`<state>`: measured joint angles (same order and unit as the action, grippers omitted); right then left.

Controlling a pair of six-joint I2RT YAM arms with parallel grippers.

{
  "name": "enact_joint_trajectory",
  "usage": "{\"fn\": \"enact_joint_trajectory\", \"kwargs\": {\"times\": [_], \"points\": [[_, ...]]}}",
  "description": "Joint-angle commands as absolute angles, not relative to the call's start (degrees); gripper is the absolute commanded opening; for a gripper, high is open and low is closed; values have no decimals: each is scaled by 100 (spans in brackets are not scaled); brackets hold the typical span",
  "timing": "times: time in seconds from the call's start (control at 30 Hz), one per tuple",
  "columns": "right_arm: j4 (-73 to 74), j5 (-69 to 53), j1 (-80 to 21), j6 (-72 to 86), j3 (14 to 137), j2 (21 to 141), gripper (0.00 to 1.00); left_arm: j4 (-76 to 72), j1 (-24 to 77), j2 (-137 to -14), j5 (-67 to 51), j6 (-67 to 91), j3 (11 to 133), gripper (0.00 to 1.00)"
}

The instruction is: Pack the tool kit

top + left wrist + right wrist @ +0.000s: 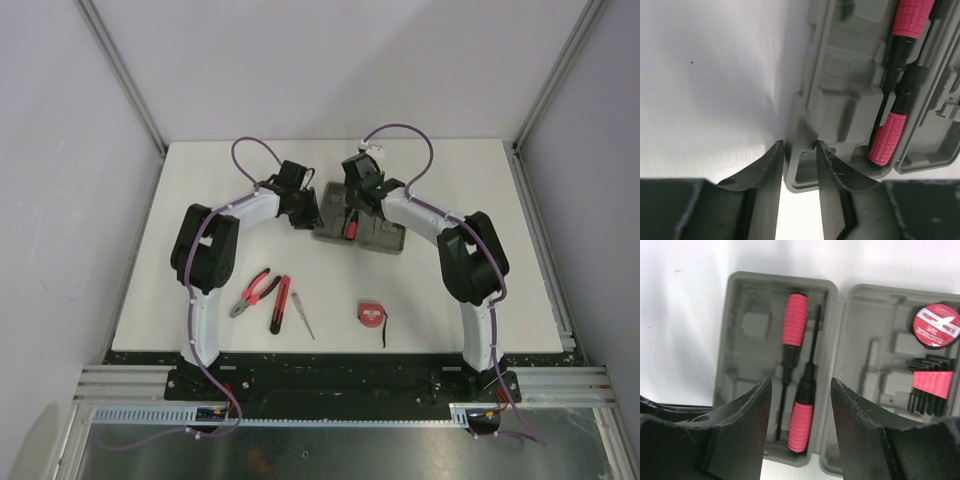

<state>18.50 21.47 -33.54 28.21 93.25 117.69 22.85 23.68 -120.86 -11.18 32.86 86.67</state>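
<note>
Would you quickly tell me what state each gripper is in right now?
Left gripper: closing on the edge of the case.
Right gripper: open, holding nothing, above the screwdrivers in the case.

This is a robotics lab test cell. A white table (440, 180) is boxed in by plain pale panels (330, 60) on aluminium profile posts (120, 75). Aluminium rails (110, 385) and a slotted cable duct (340, 422) run along its near edge, where a left arm (205, 250) and right arm (470, 260) trailing purple cables (255, 145) are bolted to a black base plate (340, 375).
</note>
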Motion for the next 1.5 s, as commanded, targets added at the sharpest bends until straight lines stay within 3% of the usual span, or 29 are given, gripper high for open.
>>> {"fn": "enact_joint_trajectory", "kwargs": {"times": [0.0, 0.3, 0.43, 0.57, 0.7, 0.8, 0.97, 1.13, 1.27, 1.4, 1.47], "points": [[1591, 2125, -3255, 2792, 9034, 11269, 54, 2319, 2513, -12236, -786, 2993, 8814, 32], [1660, 1996, -3185, 2711, 8742, 11066, 53, 2320, 2701, -11849, -482, 2939, 8277, 11], [1663, 1888, -3171, 2678, 8655, 10991, 53, 2320, 2791, -11513, -488, 2853, 7846, 6], [1654, 1823, -3129, 2667, 8579, 10921, 53, 2319, 2879, -11202, -533, 2760, 7382, 39], [1651, 1777, -3097, 2699, 8506, 10889, 52, 2326, 2899, -10977, -471, 2737, 7139, 45], [1671, 1710, -3092, 2710, 8461, 10860, 52, 2323, 2908, -10808, -474, 2774, 6963, 41], [1668, 1582, -3114, 2658, 8403, 10801, 51, 2319, 2962, -10469, -619, 2743, 6601, 22], [1489, 1105, -3189, 2326, 8304, 10744, 48, 2318, 3038, -10028, -866, 2593, 6231, 18], [1320, 567, -3257, 2138, 8162, 10656, 46, 2322, 3074, -9662, -869, 2591, 5942, 34], [1305, 432, -3345, 2089, 8042, 10544, 45, 2389, 3045, -9422, -519, 2673, 6006, 68], [1322, 453, -3383, 2104, 7950, 10425, 45, 2452, 3007, -9319, -411, 2731, 6153, 78]]}}
